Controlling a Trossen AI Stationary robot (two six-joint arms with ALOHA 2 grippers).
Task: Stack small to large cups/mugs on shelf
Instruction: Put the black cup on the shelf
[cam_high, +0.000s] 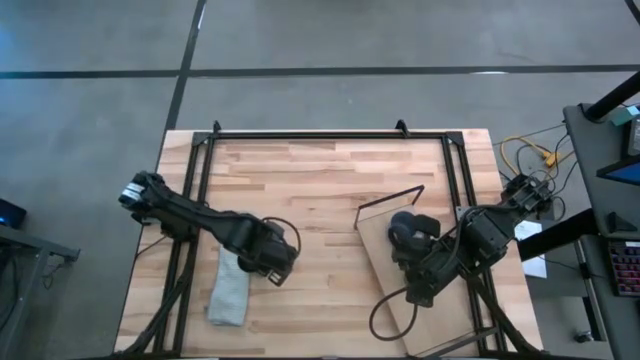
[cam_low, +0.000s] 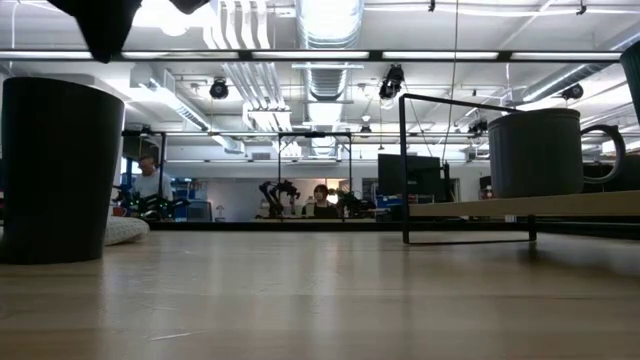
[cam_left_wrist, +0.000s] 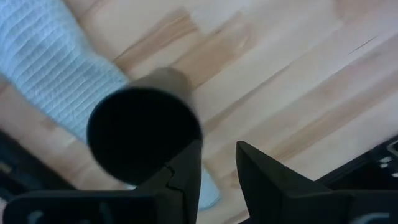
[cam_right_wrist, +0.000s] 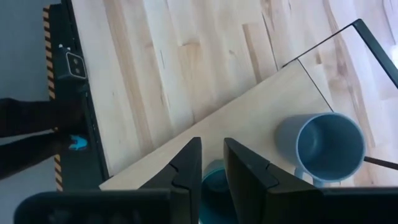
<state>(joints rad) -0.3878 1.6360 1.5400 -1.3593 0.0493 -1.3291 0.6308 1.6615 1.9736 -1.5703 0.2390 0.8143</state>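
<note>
Right tool (cam_right_wrist: 212, 163) clamped on teal cup's (cam_right_wrist: 216, 186) rim above shelf (cam_right_wrist: 249, 124), beside mug (cam_right_wrist: 326, 146). Left tool (cam_left_wrist: 217, 168) spread over black cup (cam_left_wrist: 143, 134) on counter (cam_high: 320, 180). Rigid, likely slippery; rim grip advised.

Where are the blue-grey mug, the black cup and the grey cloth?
blue-grey mug (cam_right_wrist: 328, 147): right wrist view, inside its open mouth.
black cup (cam_left_wrist: 144, 132): left wrist view, on its dark opening.
grey cloth (cam_high: 229, 290): high view, middle of the fold.
</note>
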